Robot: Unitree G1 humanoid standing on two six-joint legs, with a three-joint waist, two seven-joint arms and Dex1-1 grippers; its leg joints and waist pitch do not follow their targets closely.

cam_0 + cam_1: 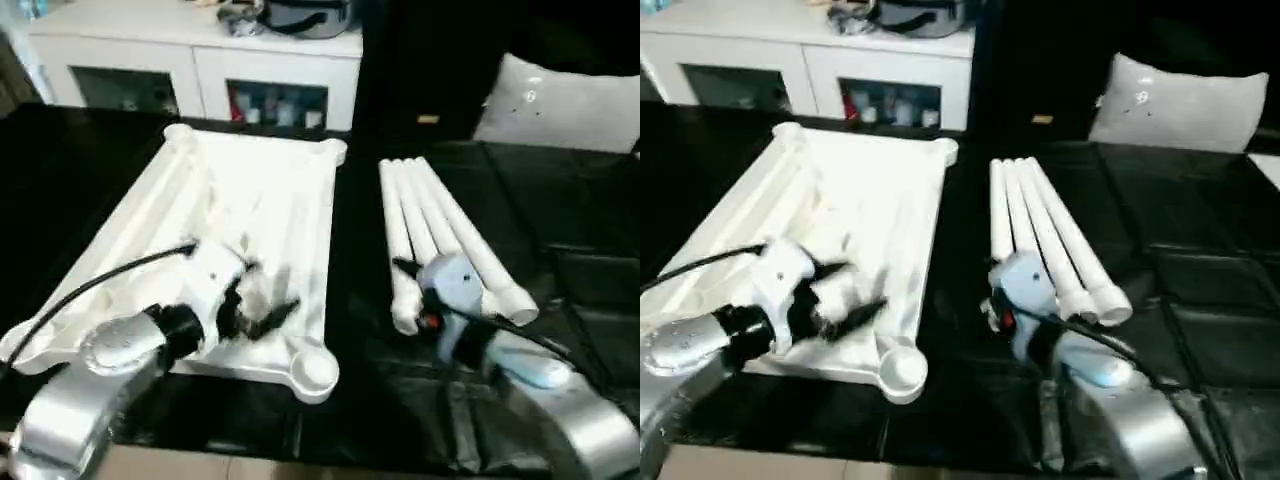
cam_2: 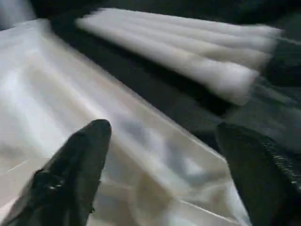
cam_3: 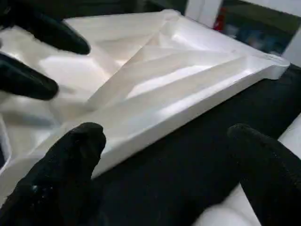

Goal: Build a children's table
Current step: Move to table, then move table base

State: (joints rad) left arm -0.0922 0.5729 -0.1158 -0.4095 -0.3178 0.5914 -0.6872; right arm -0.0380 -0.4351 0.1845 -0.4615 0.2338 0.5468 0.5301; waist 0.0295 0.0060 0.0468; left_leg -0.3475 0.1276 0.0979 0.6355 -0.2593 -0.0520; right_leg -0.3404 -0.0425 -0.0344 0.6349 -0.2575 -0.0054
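A black padded surface (image 1: pixel 560 230) is lying under everything, and beyond it a white cabinet (image 1: pixel 200 60) with open shelves is standing against the far side, with a grey-white pillow (image 1: pixel 565 100) sitting off to the right.

The white tabletop (image 1: pixel 250 200) is lying underside up on the left half of the surface, its raised rim and round corner sockets facing upward. The four white legs (image 1: pixel 440 230) are lying side by side, touching one another, just to the right of the tabletop with a dark strip of surface between them.

The left gripper (image 1: pixel 262 315) is hovering over the near part of the tabletop, close to the near right corner socket (image 1: pixel 312 368). Its fingers (image 2: pixel 80 165) are standing wide apart, gripping nothing; whether a fingertip is grazing the plastic is hard to say from the blurred wrist view. The right gripper (image 3: pixel 164 169) is hanging over the near ends of the legs, pointing toward the tabletop's long right edge. Its fingers (image 3: pixel 70 165) are also spread wide and empty, one of them just over a leg end.
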